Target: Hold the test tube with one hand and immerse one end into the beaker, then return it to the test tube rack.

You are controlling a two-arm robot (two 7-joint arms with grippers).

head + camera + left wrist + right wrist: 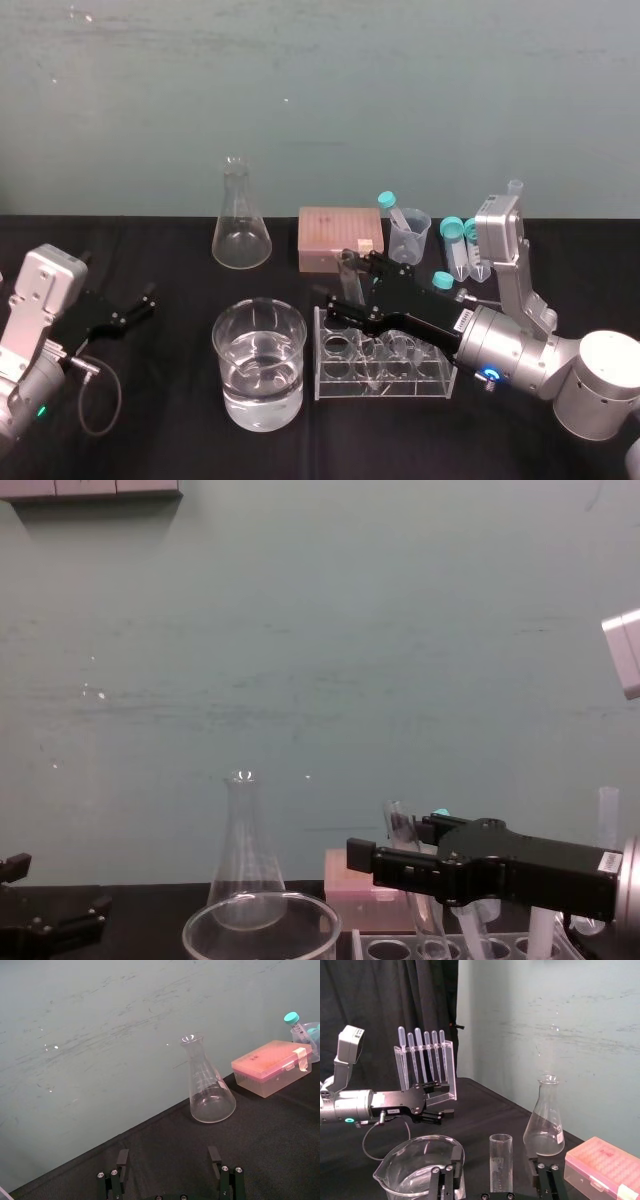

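Right gripper (350,283) released over rack (340,388), fingers either side of test tube (500,1160), not touching. Test tube tilted in rack, beside beaker (258,395). Left gripper (135,305) released, parked left on bench (150,425).

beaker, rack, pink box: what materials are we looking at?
Beaker: looks like clear glass with a glossy finish. It has a thick rim with a pour lip and sharp highlights on the wall.
Rack: probably clear rigid plastic, acrylic-like. It is built of flat plates with whitish edges.
Pink box: likely translucent plastic, duller in finish. A grid of dots shows through the lid.
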